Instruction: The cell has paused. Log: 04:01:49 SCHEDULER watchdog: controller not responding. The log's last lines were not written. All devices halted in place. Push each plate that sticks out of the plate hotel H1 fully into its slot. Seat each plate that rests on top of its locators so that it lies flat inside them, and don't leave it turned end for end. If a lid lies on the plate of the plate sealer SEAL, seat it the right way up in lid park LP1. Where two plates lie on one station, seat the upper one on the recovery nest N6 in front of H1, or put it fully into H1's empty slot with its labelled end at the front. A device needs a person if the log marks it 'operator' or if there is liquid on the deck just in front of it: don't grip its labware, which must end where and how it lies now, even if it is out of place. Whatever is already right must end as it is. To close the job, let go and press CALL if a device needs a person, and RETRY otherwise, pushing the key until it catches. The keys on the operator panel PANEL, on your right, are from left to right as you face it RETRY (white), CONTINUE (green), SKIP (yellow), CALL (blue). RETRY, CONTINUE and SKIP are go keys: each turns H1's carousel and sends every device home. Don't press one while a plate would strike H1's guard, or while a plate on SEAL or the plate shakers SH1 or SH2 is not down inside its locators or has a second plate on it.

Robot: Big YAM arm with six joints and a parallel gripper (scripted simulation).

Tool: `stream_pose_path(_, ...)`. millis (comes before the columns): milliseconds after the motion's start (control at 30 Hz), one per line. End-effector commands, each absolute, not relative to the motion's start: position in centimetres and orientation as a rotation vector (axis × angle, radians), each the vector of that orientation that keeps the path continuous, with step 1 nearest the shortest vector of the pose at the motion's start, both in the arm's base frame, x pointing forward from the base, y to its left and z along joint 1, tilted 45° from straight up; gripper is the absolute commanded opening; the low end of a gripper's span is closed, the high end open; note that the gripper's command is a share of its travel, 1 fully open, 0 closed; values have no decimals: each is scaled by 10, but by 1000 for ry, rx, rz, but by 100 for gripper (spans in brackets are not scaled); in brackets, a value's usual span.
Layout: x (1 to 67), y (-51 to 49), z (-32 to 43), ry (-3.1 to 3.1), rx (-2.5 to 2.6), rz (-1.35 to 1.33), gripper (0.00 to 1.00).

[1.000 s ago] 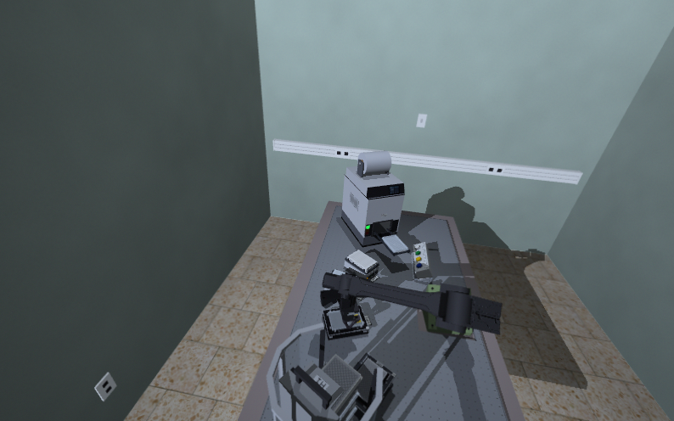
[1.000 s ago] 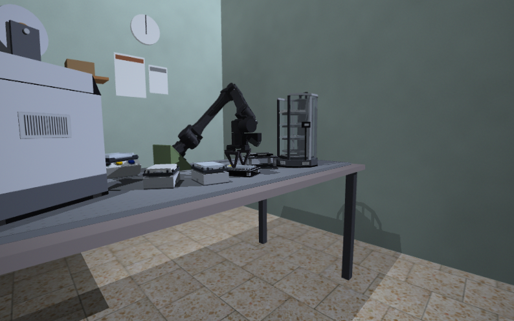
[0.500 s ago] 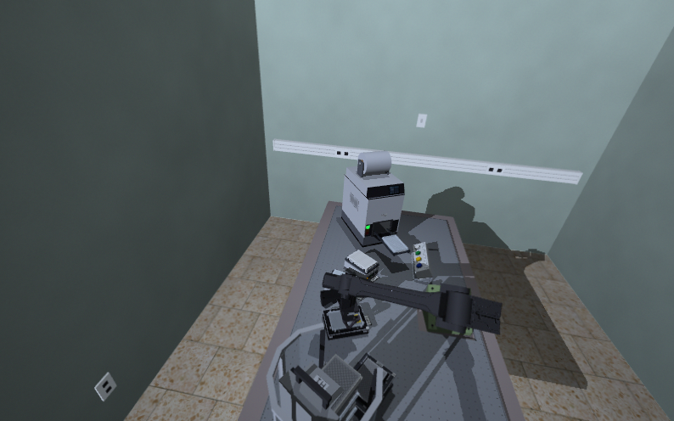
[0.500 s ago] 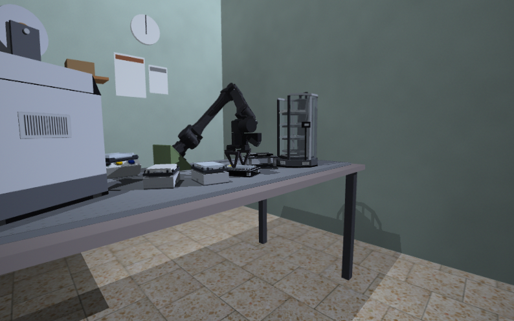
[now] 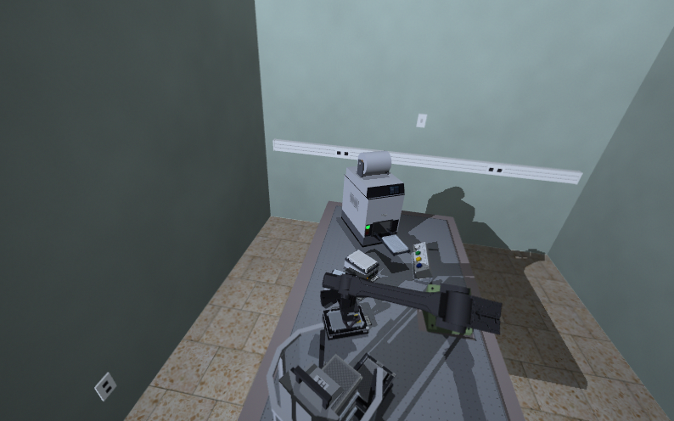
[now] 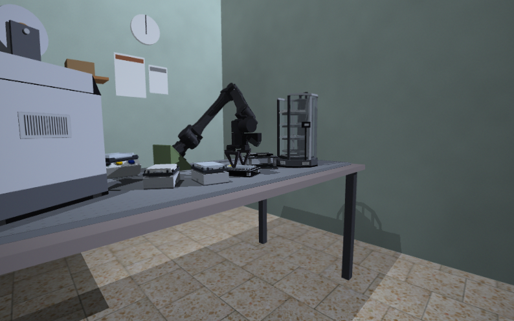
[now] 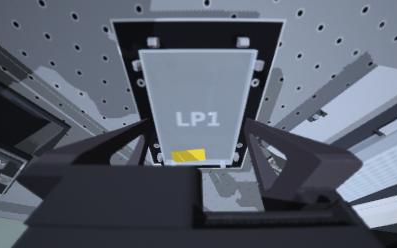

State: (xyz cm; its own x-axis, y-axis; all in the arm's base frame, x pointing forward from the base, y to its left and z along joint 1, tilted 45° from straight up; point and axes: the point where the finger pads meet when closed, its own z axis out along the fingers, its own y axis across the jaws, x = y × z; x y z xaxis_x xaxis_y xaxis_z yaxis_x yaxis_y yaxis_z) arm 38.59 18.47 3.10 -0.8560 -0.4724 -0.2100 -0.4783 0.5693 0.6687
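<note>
Top view: the gripper [image 5: 344, 315] hangs over lid park LP1 [image 5: 330, 330], near H1 [image 5: 298, 378]

Exterior view: fingers spread wide, empty

Wrist view: the lid [image 7: 196, 105] lies flat in LP1; probably light, thin, slippery, best pinched across its long edges

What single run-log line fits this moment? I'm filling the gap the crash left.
phase: lid release | gripper: open, holding nothing, over LP1 | lid: inside LP1 locators, yellow mark nearest gripper | SEAL plate: no lid visible

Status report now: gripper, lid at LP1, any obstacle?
Gripper open, holding nothing. Lid flat in LP1, between the spread fingers. No obstacle seen.
</note>
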Motion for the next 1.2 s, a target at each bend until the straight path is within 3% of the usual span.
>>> stream_pose_path(0,393,198,31,2771,-866,1189,100)
stream_pose_path(1167,414,149,83,2733,-852,1154,100)
